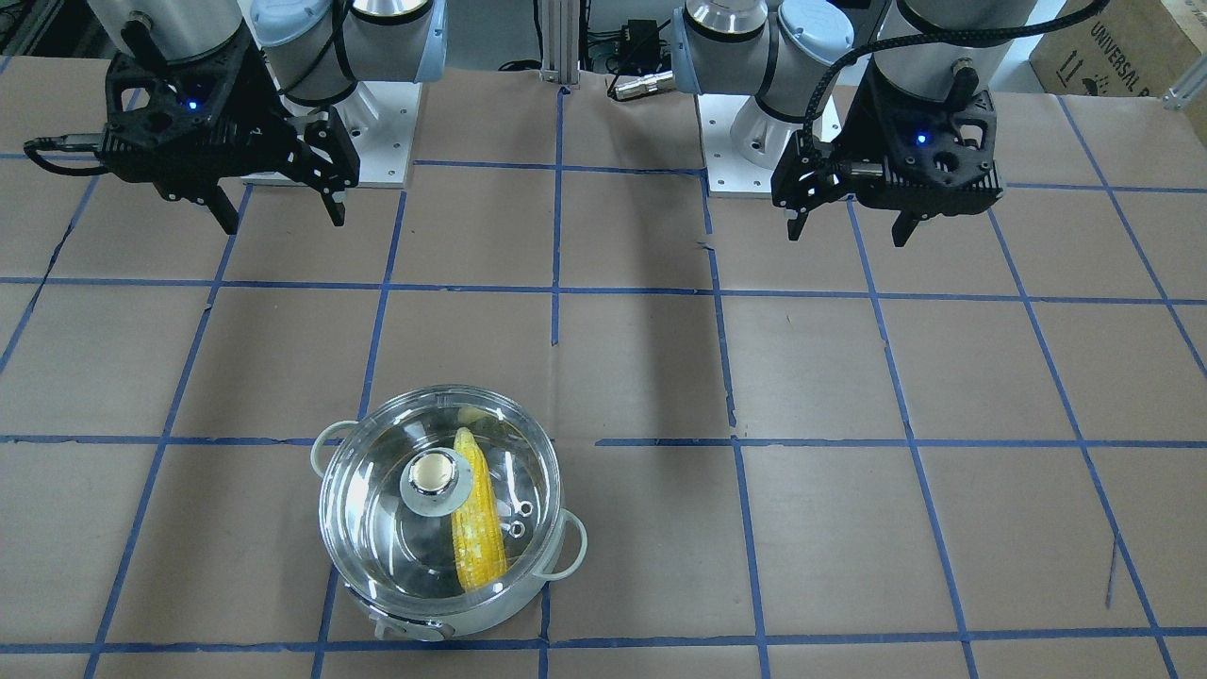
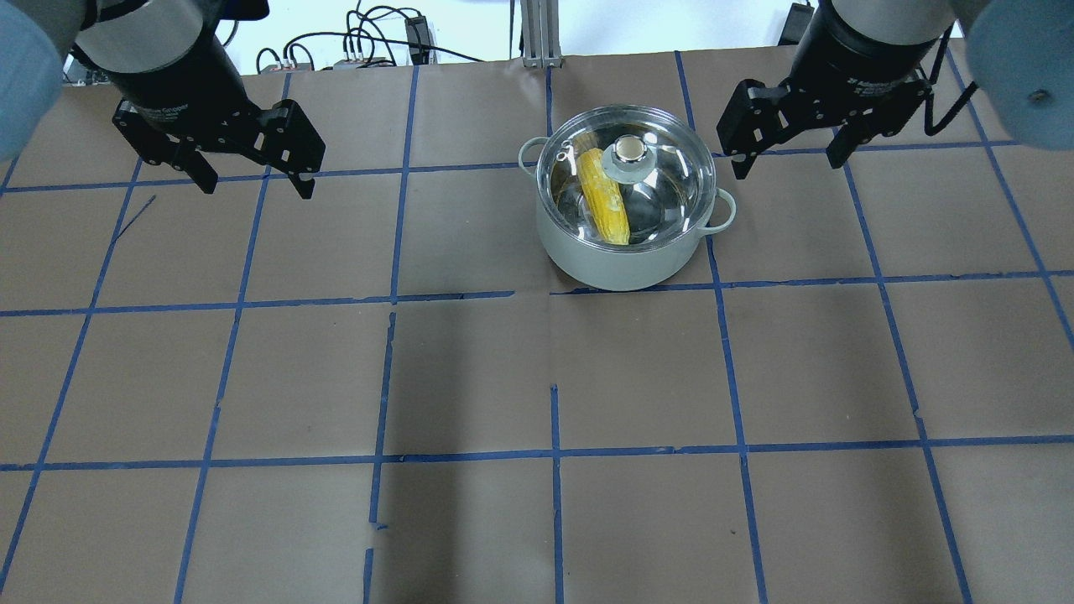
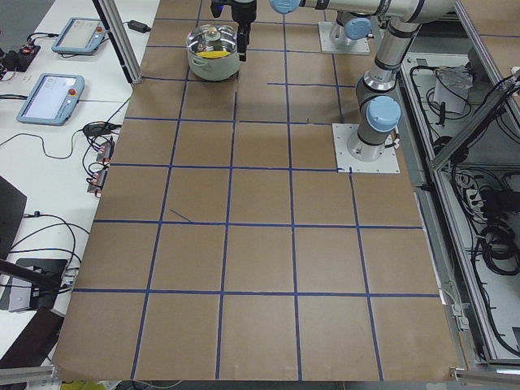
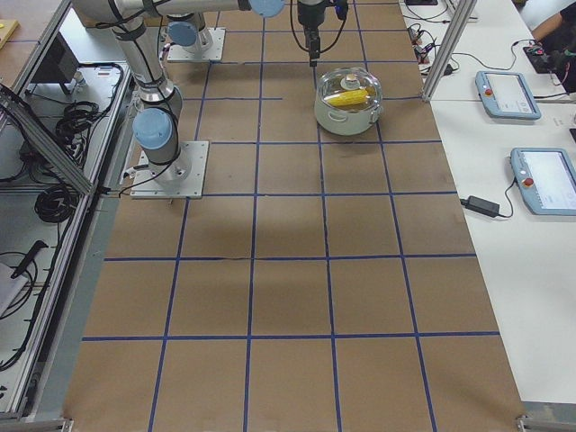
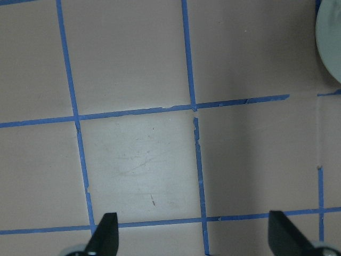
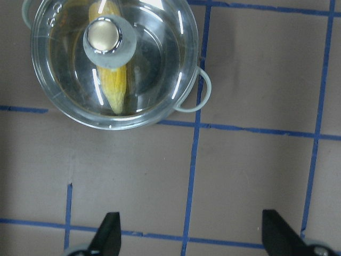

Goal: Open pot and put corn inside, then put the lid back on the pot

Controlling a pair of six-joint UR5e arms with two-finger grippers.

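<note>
One round steel pot [image 2: 623, 262], glass lid [image 2: 667, 180] on, tapered yellow corn [image 2: 606, 205] inside

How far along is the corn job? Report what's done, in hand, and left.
Done: the corn lies inside the pot, and the lid sits on its rim, knob up. In hand: nothing. The left gripper and right gripper are open, empty and clear of the pot. Left: nothing visible; the job looks finished.

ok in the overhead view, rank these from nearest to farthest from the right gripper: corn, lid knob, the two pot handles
1. near pot handle, on the side facing the right gripper
2. lid knob, at the centre
3. corn, just beyond the knob
4. far pot handle, on the opposite side
</note>
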